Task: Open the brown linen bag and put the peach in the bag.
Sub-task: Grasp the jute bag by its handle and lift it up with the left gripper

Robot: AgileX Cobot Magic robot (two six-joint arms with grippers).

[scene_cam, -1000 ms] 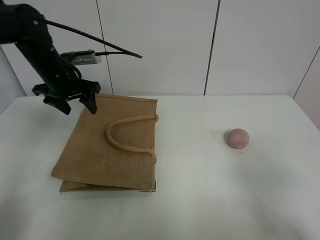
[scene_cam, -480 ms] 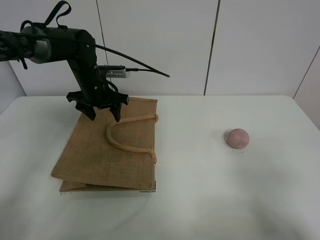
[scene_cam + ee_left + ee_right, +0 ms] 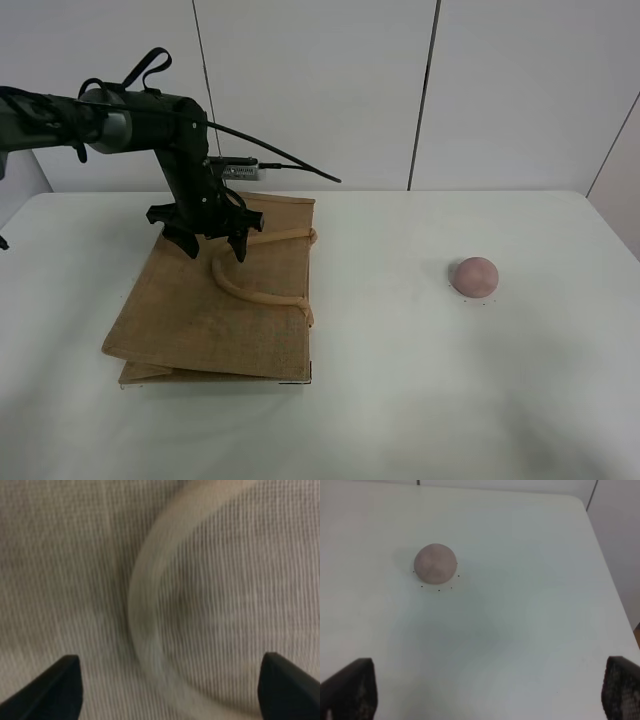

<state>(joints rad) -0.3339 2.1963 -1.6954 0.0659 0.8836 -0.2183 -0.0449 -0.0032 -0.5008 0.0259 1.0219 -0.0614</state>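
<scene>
The brown linen bag lies flat on the left of the white table, its beige loop handle resting on top. My left gripper is open and hovers close over the bag's far end, straddling the handle's upper curve. The left wrist view shows the coarse weave and the handle between the spread fingertips. The peach sits alone on the right of the table. In the right wrist view the peach lies ahead of my open, empty right gripper. The right gripper is outside the exterior high view.
The white table has a far edge against a white panelled wall. The left arm's cable trails over the bag's far end. The table's right corner shows in the right wrist view.
My left gripper has swung right from beyond the bag's far left corner and lowered over the handle. The bag and the peach have not moved.
</scene>
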